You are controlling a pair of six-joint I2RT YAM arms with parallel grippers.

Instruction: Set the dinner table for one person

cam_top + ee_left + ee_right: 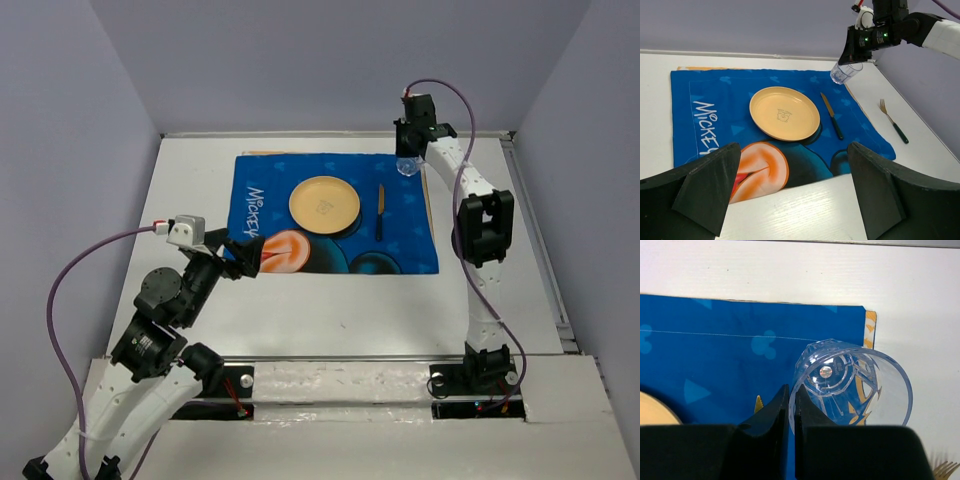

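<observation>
The white dinner table carries a blue Mickey placemat with a yellow plate and a green-handled knife right of it. My right gripper is shut on the rim of a clear glass, held over the placemat's far right corner; the glass also shows in the top view and the left wrist view. A fork lies on the table right of the placemat. My left gripper is open and empty over the placemat's near left edge.
Grey walls enclose the table on three sides. A metal rail runs along the table's right edge. The right arm stands over the table right of the placemat.
</observation>
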